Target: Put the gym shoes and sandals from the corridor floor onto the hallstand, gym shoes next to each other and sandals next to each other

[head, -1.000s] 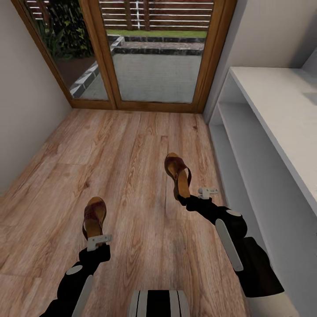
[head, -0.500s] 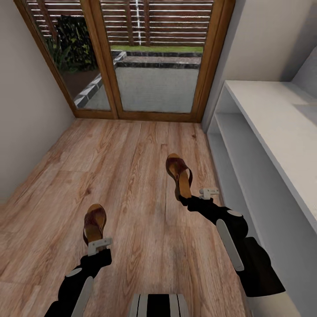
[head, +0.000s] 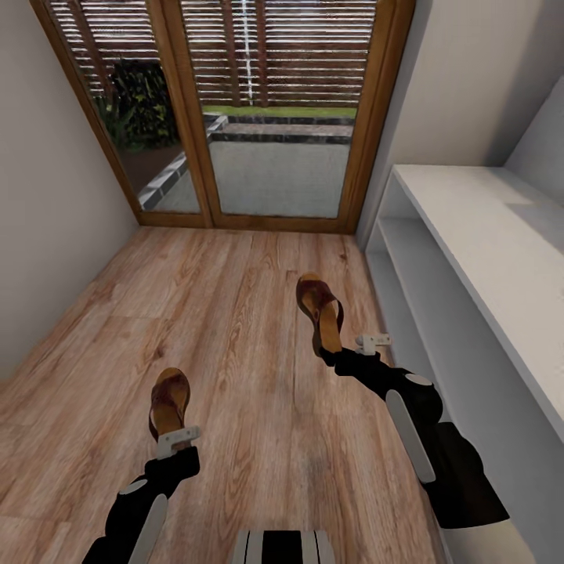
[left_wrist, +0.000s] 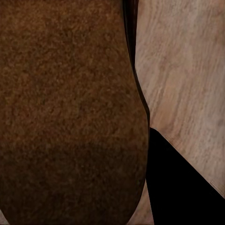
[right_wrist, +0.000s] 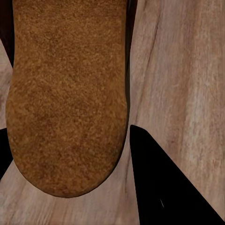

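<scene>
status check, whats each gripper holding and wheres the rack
Left gripper shut on left sandal. Right gripper shut on right sandal. Hallstand at right, path open.

Sandals: two, one at the left gripper [head: 170,401], one at the right gripper [head: 319,309]
Robot arms: two, the left arm [head: 149,493] and the right arm [head: 415,423]
Hallstand [head: 470,235]: one, along the right wall
Open shelf levels in hallstand: two
Glass door panels [head: 274,117] at the far end: two
Corridor floor [head: 235,345]: one
</scene>
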`<state>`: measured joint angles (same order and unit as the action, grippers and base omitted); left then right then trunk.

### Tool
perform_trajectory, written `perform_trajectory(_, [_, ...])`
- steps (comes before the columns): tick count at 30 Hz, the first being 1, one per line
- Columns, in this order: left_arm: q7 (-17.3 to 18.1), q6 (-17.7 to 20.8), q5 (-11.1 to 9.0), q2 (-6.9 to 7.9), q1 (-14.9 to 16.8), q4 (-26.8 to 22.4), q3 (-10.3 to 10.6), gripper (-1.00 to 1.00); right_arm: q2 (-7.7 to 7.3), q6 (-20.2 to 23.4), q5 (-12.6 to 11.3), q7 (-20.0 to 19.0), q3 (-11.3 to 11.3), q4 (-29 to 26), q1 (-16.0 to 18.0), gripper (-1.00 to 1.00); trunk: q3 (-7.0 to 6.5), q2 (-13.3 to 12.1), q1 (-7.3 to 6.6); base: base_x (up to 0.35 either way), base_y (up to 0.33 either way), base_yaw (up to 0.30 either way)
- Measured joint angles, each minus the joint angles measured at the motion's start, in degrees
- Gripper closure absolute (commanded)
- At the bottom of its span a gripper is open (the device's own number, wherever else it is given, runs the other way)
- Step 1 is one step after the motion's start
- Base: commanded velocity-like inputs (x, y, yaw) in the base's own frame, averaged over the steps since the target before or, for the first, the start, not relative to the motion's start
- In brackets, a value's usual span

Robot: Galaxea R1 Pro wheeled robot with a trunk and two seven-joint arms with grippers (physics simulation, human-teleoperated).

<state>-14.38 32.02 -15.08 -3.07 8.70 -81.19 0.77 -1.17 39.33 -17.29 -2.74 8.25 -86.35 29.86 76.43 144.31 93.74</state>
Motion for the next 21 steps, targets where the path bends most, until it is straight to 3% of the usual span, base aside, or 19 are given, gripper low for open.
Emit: perform_trajectory(21, [0.0, -0.2, 0.4, 0.02, 0.0, 1.2, 0.0, 1.00, 0.08, 0.3, 0.2, 0.3, 0.0, 0.2, -0.5, 1.00, -4.65, -0.3, -0.54, 0.000, 0.000, 0.000])
